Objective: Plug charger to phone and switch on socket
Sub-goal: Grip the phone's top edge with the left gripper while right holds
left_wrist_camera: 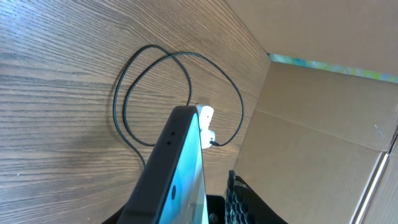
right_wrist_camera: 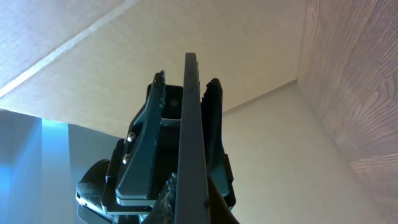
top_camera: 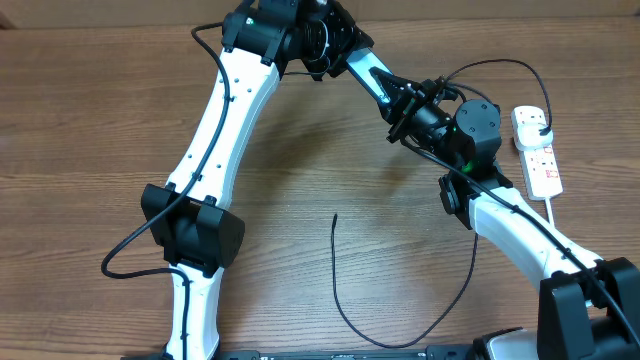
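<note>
The phone (left_wrist_camera: pixel 186 168), cyan screen lit, is held edge-up in the air between both grippers. My right gripper (right_wrist_camera: pixel 189 200) is shut on the phone's (right_wrist_camera: pixel 189 112) lower end. In the left wrist view my left gripper (left_wrist_camera: pixel 186 210) stands around it, with the meshed pad (left_wrist_camera: pixel 235 199) a small gap off the screen. From overhead the grippers meet at the back right, left gripper (top_camera: pixel 405 108) facing right gripper (top_camera: pixel 442 118), and the phone is visible between them. The charger (top_camera: pixel 345 310) curves over the table, its loose tip (top_camera: pixel 335 216) mid-table. The socket (top_camera: pixel 538 150) lies far right with a white plug (top_camera: pixel 538 122) in it.
A cardboard wall (left_wrist_camera: pixel 311 118) stands just behind the table's back edge. The left arm's own black cable (top_camera: pixel 130 255) loops out at the left. The socket's white lead (top_camera: pixel 560 225) runs toward the right arm's base.
</note>
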{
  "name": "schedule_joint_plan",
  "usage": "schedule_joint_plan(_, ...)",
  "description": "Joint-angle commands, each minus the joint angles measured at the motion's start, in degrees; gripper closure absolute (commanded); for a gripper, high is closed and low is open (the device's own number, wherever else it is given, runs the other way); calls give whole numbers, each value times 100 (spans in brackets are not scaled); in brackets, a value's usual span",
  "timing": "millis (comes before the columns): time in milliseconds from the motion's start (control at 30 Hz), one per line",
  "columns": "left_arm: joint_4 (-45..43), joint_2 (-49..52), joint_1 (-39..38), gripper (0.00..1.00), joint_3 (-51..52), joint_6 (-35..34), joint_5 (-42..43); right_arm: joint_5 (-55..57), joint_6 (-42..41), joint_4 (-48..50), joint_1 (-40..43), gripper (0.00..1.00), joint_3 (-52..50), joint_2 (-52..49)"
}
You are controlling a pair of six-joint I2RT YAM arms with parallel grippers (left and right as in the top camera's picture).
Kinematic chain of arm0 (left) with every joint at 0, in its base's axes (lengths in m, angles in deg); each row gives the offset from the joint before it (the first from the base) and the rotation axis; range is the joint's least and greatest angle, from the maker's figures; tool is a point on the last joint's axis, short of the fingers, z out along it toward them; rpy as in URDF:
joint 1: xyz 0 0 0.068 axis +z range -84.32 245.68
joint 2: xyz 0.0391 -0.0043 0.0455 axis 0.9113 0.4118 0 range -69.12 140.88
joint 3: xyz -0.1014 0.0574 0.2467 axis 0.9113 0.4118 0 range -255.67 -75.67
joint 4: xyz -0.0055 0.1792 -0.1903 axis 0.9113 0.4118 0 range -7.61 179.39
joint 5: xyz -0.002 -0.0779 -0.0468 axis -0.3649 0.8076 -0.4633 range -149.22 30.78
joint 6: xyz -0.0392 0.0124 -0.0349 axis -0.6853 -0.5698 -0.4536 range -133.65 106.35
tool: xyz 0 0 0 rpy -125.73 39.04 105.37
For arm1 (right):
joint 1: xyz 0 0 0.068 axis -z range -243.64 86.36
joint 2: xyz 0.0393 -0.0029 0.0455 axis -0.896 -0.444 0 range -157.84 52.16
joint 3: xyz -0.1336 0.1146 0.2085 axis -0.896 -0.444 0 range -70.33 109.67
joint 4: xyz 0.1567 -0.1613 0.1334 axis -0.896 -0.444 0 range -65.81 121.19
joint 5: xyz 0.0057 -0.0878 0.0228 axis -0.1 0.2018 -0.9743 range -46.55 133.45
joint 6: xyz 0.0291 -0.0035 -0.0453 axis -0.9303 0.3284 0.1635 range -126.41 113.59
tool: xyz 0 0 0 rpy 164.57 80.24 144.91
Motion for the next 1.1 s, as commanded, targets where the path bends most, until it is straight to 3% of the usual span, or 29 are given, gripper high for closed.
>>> schedule_joint_plan(0, -24, -50, -31, 67, -55, 214, 74, 184, -793, 68, -24, 96, 138, 68)
schedule_joint_plan(267, -26, -50, 11, 75, -55, 203, 59, 197, -793, 68, 7, 96, 138, 68)
schedule_joint_plan(667, -26, -50, 42, 73, -55, 57, -195, 155, -793, 68, 7, 96, 138, 68)
schedule_joint_plan(1067, -35, -50, 44, 92, -55, 57, -216, 168, -793, 101, 7, 96, 138, 68)
